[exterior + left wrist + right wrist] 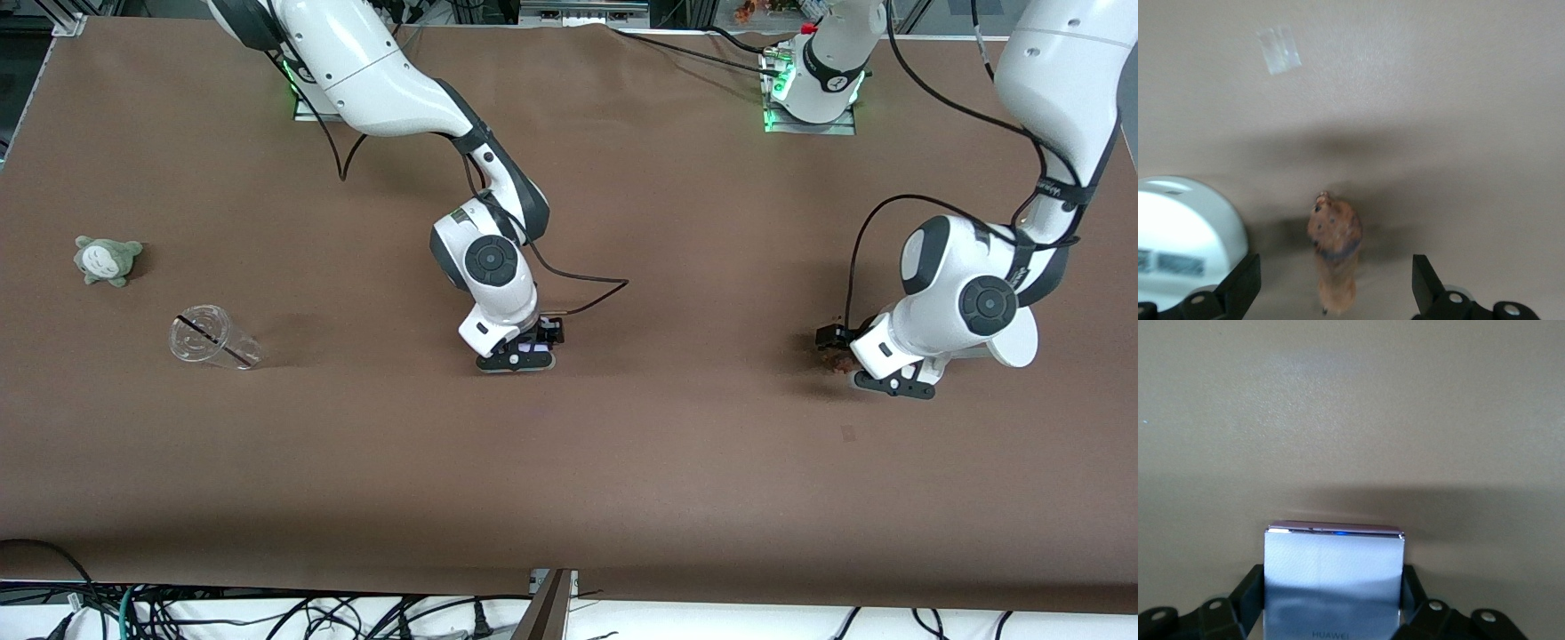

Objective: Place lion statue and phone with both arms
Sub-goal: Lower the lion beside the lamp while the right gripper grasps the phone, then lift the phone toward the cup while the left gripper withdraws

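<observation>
The right pincer (524,354) is down at the desk (622,462) near its middle, clamped on the phone (1333,583). The right wrist view shows the phone's 2 long sides pressed between the 2 fingers (1248,597), its flat shiny face toward the camera and its long axis running out from the pincer, with the free short end pointing away over the brown surface. In the front view only a sliver of lavender shows between the black fingers.

The left pincer (876,373) is low over the desk toward the left arm's end, its fingers (1238,287) spread wide apart. The lion statue (1335,253) lies between them, touching neither. It is a slim orange-brown figure with its long axis in line with the pincer's reach and its darker mane end pointing away from the wrist. A white round base (1185,240) sits just beside one finger.

Toward the right arm's end, a clear plastic cup (212,338) lies tipped on its side with a dark straw across its mouth; whether anything else is inside cannot be told. A grey-green plush toy (107,260) lies near the cup, farther from the front camera.
</observation>
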